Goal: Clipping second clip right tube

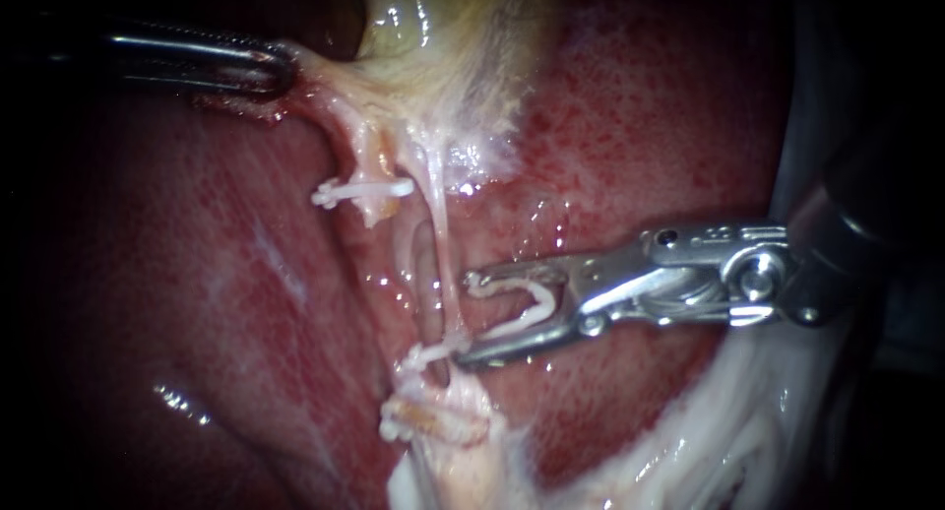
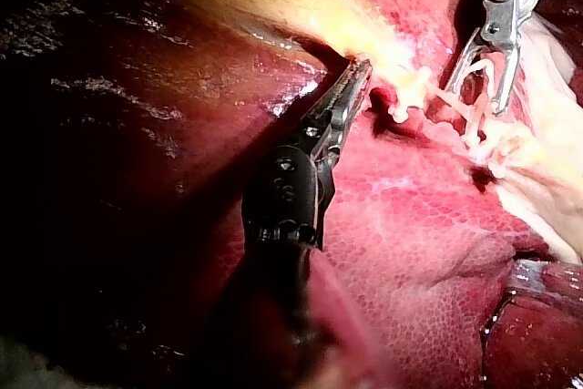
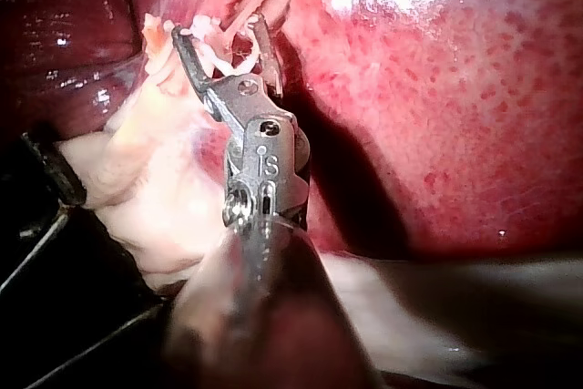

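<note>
Gallbladder [image 1: 433,37] edge sat pinched in the claw of my left instrument [image 1: 279,69]; my right instrument [image 1: 467,318] held its claw wide around an open clip [image 1: 527,308] at the right tube [image 1: 444,244].

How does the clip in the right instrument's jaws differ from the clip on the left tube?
The loaded clip is bent open, held between the right instrument's jaws, close to the thin right tube. The other clip is closed straight and flat across the left tube. Both are white.
</note>
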`<action>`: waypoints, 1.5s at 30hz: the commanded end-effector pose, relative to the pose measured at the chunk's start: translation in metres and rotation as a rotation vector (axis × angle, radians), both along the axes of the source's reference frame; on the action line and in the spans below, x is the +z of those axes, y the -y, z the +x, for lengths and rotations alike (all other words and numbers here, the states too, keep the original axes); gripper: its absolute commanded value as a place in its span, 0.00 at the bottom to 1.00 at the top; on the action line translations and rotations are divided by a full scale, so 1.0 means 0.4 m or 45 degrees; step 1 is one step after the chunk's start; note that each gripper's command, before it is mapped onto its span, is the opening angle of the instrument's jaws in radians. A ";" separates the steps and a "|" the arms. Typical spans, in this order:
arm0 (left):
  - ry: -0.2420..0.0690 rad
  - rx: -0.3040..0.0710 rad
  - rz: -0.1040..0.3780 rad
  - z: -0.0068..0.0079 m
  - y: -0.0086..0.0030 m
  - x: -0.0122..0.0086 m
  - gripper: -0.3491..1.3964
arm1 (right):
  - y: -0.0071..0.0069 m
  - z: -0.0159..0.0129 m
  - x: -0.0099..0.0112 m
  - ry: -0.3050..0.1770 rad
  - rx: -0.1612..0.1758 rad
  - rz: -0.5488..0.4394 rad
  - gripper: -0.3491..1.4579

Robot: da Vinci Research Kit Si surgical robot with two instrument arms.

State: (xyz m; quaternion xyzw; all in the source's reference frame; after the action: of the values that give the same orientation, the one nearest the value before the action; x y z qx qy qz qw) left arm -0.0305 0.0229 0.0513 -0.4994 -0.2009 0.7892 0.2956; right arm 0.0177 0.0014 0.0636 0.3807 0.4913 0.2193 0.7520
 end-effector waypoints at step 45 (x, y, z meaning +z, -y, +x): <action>0.000 0.000 0.000 -0.0001 -0.0003 0.0005 0.00 | -0.0004 0.0012 -0.0047 -0.391 -0.056 0.358 0.00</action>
State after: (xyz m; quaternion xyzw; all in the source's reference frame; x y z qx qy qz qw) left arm -0.0305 0.0230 0.0515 -0.4994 -0.2007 0.7892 0.2957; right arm 0.0182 0.0016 0.0617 0.5214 0.5564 0.2085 0.6124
